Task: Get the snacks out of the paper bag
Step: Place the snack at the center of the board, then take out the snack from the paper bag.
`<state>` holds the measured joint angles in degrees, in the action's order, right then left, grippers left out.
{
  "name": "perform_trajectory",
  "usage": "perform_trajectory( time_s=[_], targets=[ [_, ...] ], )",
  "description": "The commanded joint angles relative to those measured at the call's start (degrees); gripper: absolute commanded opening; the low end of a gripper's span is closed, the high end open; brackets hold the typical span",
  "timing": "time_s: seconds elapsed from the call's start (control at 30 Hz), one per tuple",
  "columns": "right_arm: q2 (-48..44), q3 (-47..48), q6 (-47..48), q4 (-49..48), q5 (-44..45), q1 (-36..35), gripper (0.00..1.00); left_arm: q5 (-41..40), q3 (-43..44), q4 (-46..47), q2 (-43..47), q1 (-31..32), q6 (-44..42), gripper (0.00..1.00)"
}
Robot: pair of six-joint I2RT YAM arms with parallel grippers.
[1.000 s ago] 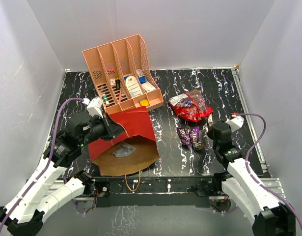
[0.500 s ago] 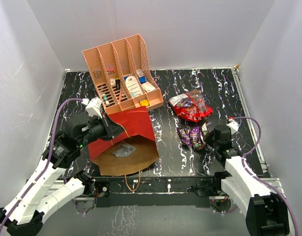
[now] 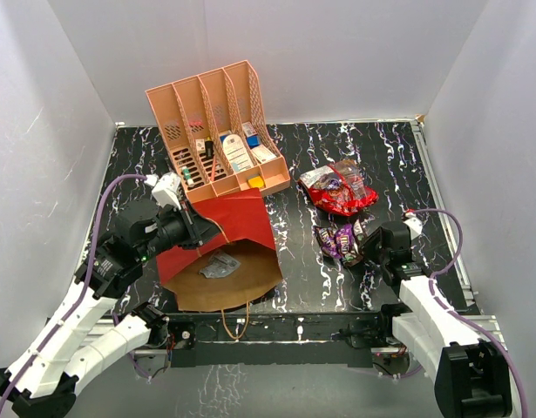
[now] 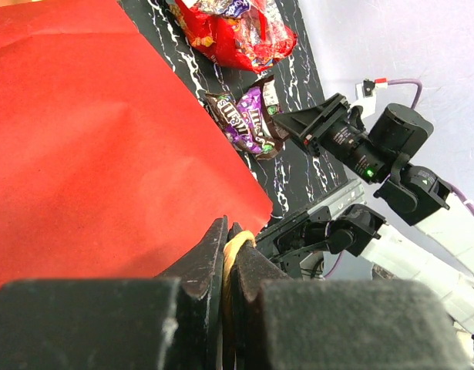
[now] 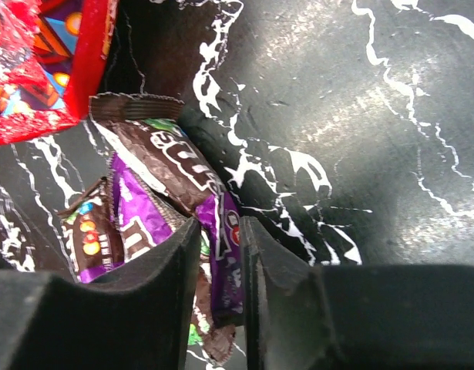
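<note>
The red paper bag (image 3: 237, 222) lies tipped over, its brown inside (image 3: 241, 283) facing the near edge. A silvery wrapper (image 3: 220, 266) lies inside. My left gripper (image 3: 200, 232) is shut on the bag's tan cord handle (image 4: 235, 248), with the bag's red side (image 4: 90, 154) beside it. The shiny red snack bag (image 3: 339, 193) and the dark brown and purple candy packs (image 3: 335, 242) lie on the table to the right. My right gripper (image 3: 365, 239) is low at those packs, its jaws close together around a purple candy pack (image 5: 221, 258).
The salmon-pink slotted organizer (image 3: 217, 104) with small boxes and cards stands just behind the bag. A loose tan cord loop (image 3: 235, 322) hangs over the table's near edge. White walls enclose the black marbled table (image 3: 390, 157).
My right gripper has come down and leftward to the candy packs beside the red snack bag. The left arm and the paper bag have stayed still.
</note>
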<state>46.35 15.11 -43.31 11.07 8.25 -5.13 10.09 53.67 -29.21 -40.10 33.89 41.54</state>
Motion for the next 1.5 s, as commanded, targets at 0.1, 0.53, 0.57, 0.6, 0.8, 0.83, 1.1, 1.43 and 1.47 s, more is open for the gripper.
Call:
perform_trajectory(
  time_s=[0.1, 0.53, 0.57, 0.6, 0.8, 0.83, 1.1, 1.43, 1.47],
  targets=[
    [-0.7, 3.8, 1.0, 1.2, 3.0, 0.1, 0.40, 0.7, 1.4, 0.7, -0.2, -0.2, -0.5, 0.00],
    [-0.2, 12.1, 7.9, -1.8, -0.8, 0.1, 0.52, 1.3, 2.4, 0.9, -1.2, -0.2, -0.9, 0.00],
    [-0.2, 12.2, 8.7, -3.2, -3.1, 0.0, 0.53, 1.3, 2.5, 0.9, -1.3, -0.2, -0.9, 0.00],
    [-0.1, 12.3, 9.7, -4.6, -5.6, 0.0, 0.53, 1.4, 2.5, 1.0, -1.4, -0.2, -0.9, 0.00],
    [-0.5, 13.3, 12.2, -12.0, -21.5, -1.3, 0.54, 2.1, 2.0, 2.4, -2.1, -0.2, -0.3, 0.00],
    [-0.8, 13.6, 12.2, -13.1, -24.1, -1.7, 0.54, 2.2, 1.9, 2.6, -2.2, -0.2, -0.2, 0.00],
    [-1.2, 15.4, 14.0, -26.0, -37.7, -17.3, 0.55, 1.7, 1.4, 2.6, -2.0, -0.2, -0.1, 0.00],
    [0.0, 16.2, 19.2, -43.9, -36.3, -46.2, 0.55, 1.6, 1.8, 2.0, -2.7, -0.2, -0.3, 0.00],
    [0.4, 16.4, 22.3, -44.1, -35.5, -49.8, 0.55, 1.6, 1.8, 2.0, -2.7, -0.3, -0.3, 0.00]
  ],
)
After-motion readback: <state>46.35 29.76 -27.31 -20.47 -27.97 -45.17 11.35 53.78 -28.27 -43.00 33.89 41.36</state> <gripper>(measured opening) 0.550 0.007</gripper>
